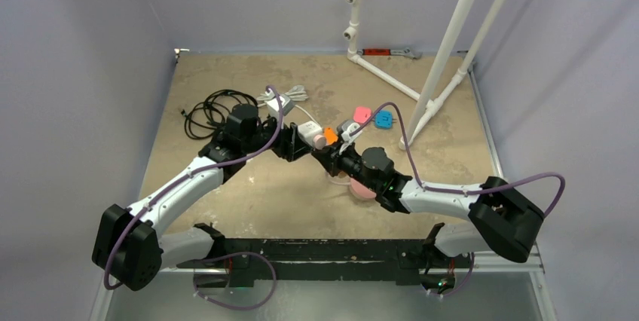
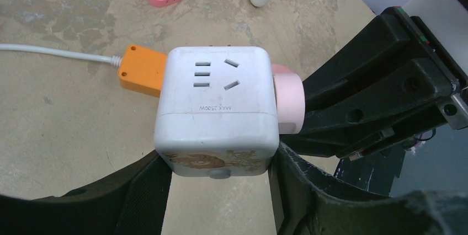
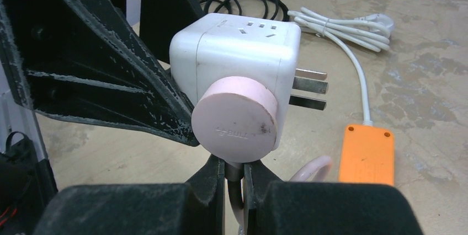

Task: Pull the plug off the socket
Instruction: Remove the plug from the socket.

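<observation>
The orange socket strip [image 3: 367,155] lies flat on the table with its white cable [image 3: 359,69]; it also shows in the left wrist view [image 2: 142,70] and the top view [image 1: 330,136]. My left gripper [image 2: 218,174] is shut on a white cube adapter [image 2: 215,108], held above the table. The cube's three metal prongs [image 3: 309,87] stick out bare in the air, apart from the strip. A round pink plug [image 3: 234,116] sits in the cube's side. My right gripper [image 3: 234,171] is shut on the pink plug's neck just below its head.
A pink adapter [image 1: 362,115] and a blue one [image 1: 383,118] lie behind the grippers. A black cable coil [image 1: 211,110] and a bundled white cable [image 1: 290,95] lie at the back left. A white pipe frame [image 1: 444,57] stands at the back right.
</observation>
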Action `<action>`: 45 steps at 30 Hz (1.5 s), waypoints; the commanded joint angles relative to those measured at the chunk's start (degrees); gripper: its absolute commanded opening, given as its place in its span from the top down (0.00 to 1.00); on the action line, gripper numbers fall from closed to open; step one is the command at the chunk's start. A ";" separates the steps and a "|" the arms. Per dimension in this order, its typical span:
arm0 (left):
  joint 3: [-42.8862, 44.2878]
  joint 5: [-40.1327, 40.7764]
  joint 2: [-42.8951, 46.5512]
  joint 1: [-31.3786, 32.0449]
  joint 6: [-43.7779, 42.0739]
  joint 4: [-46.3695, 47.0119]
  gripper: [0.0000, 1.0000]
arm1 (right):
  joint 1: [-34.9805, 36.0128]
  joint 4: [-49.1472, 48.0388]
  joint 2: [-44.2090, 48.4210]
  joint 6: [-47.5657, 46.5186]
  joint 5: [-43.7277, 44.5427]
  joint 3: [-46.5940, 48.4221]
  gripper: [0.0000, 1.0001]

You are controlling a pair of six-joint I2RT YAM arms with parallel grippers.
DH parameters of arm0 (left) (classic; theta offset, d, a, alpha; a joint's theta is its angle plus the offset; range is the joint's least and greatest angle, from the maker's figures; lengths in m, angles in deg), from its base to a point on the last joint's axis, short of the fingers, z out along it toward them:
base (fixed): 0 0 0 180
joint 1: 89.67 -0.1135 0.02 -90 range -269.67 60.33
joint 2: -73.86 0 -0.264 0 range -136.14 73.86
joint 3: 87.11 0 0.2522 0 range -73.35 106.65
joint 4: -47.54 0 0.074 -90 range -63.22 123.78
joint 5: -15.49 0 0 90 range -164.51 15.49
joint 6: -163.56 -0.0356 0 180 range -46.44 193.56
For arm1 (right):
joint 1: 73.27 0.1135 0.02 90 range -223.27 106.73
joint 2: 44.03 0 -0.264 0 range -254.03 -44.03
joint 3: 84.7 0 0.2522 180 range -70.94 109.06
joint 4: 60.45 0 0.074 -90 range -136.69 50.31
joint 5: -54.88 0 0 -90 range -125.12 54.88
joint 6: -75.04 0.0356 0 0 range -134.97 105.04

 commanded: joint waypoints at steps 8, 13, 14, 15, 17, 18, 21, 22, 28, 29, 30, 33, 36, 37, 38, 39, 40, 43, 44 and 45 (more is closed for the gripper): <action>1.49 -14.06 2.80 1.51 2.27 7.19 1.00 | -0.93 1.49 -3.55 0.94 11.73 2.76 1.00; 4.56 7.56 2.24 1.58 -5.61 -6.64 1.00 | -0.91 0.25 0.92 0.25 10.17 0.57 1.00; 4.71 11.45 2.23 1.65 -6.06 -7.94 1.00 | -0.93 0.15 2.01 0.07 9.93 0.15 1.00; 4.84 16.02 2.23 1.72 -6.27 -9.05 1.00 | -0.87 0.20 3.13 -0.02 9.62 -0.33 1.00; 4.99 21.71 2.09 1.95 -6.58 -10.37 1.00 | -0.88 0.13 5.26 -0.60 9.15 -0.90 1.00; 5.11 24.19 1.80 2.28 -6.63 -11.01 1.00 | -0.86 0.03 6.33 -1.09 8.72 -1.16 1.00; 5.79 31.45 0.32 3.03 -6.76 -13.35 1.00 | -0.86 0.46 9.12 -1.53 8.42 -1.72 1.00; 5.98 33.59 -0.21 3.27 -6.80 -14.03 1.00 | -0.90 0.87 10.00 -1.66 8.58 -1.82 1.00; 6.66 39.81 -1.85 3.81 -6.53 -15.51 1.00 | -0.86 2.04 13.61 -2.59 8.99 -2.32 1.00; 6.63 40.36 -1.75 3.85 -6.48 -15.59 1.00 | -0.86 2.08 13.95 -2.68 8.90 -2.36 1.00; 6.60 40.60 -1.66 3.82 -6.46 -15.70 1.00 | -0.86 2.13 14.18 -2.69 8.79 -2.36 1.00; 5.85 36.25 -0.49 3.85 -6.52 -13.66 1.00 | -0.86 2.09 13.86 -2.74 8.45 -2.28 1.00; 5.17 26.87 0.63 3.56 -6.38 -11.20 1.00 | -0.86 1.96 13.18 -2.71 7.92 -2.10 1.00; 5.24 23.36 0.93 3.37 -6.53 -10.51 1.00 | -0.88 1.96 13.08 -2.56 7.94 -2.04 1.00; 5.30 19.37 1.32 3.19 -6.57 -9.73 1.00 | -0.86 2.02 13.08 -2.60 8.00 -2.02 1.00; 5.33 15.20 1.64 3.02 -6.56 -8.93 1.00 | -0.86 2.00 12.99 -2.56 8.03 -1.94 1.00; 5.55 11.29 2.08 2.75 -6.70 -8.27 0.93 | -0.86 1.89 12.93 -2.41 7.36 -1.97 1.00; 4.98 4.14 3.98 2.44 -6.41 -6.08 0.58 | -0.86 1.32 13.20 -1.24 5.56 -2.44 1.00; 4.87 2.78 4.37 2.37 -6.38 -5.95 0.46 | -0.90 1.16 13.31 -1.32 5.06 -2.53 1.00; 4.82 1.47 4.62 2.30 -6.37 -5.91 0.33 | -0.86 0.89 13.49 -1.36 4.14 -2.66 1.00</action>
